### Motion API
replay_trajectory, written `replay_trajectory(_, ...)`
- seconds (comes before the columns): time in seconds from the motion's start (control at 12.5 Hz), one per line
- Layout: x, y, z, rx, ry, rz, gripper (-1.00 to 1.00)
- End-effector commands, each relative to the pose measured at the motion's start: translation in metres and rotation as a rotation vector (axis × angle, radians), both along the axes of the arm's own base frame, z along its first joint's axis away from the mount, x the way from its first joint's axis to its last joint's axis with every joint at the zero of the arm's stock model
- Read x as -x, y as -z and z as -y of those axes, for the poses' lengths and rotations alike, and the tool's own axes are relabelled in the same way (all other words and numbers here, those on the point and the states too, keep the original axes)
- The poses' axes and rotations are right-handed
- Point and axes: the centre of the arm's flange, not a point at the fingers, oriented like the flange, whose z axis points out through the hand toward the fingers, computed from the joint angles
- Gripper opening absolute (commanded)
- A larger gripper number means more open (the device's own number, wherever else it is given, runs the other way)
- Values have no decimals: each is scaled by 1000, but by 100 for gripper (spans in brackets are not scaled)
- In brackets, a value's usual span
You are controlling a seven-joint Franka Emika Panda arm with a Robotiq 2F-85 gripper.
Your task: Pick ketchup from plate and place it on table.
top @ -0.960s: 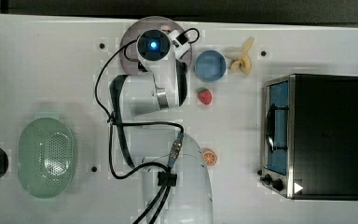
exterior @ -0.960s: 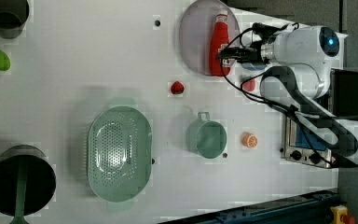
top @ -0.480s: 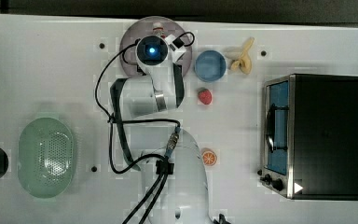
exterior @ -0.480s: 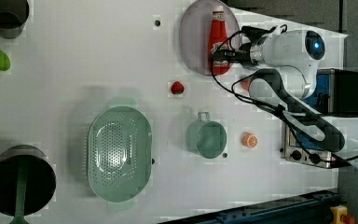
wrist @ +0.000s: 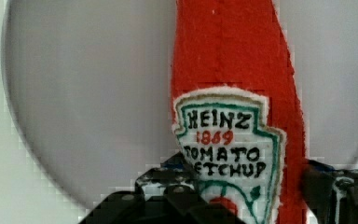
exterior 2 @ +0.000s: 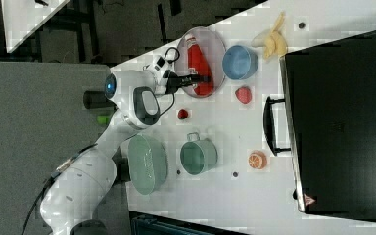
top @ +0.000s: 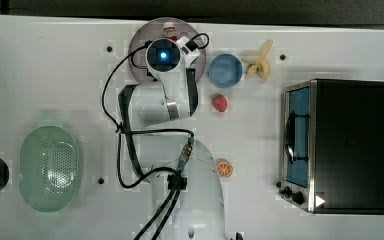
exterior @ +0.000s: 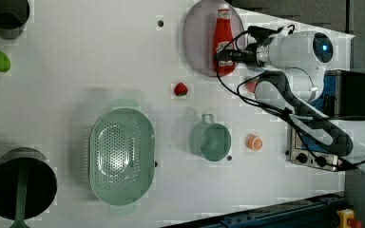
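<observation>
White and dotted with a few small dark holes, the bench (exterior: 100,57) fills most of the left view, and we see the pale mauve-grey plate (exterior: 197,38) near the top edge of the frame, right of centre. On it lies the ketchup (exterior: 223,38), a red bottle stretched flat with its white cap toward the top of the left view. We find the white robot arm (exterior: 294,52) reaching in from the left view's right, and its tool (exterior: 225,56) sits at the lower part of the bottle. In the wrist view the two dark fingers (wrist: 168,186) stand partly open on either side of the ketchup (wrist: 235,116), closed in against its sides at the label's lower end, with the bottle lying on the plate (wrist: 88,93). In the right view the tool (exterior 2: 200,78) crosses the bottle over the plate (exterior 2: 215,44). Elsewhere in the top view we note a blue bowl (top: 225,70) just right of the plate (top: 140,37), a banana (top: 260,65) beside it, a green basket (top: 50,167) at lower left and a toaster oven (top: 337,145) at right.
</observation>
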Motion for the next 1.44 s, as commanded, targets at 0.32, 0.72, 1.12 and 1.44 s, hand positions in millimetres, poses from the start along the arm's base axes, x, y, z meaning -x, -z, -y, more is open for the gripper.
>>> replay_trajectory(0.32,-4,-208,36,52,86,98,21)
replay_trajectory(0.72,58,-278,90,2,257,-73,21)
replay_trajectory(1.12,123,-257,129,-14,353,-183,21)
replay_trajectory(1.44,154,-217,126,-17,382,-123,21)
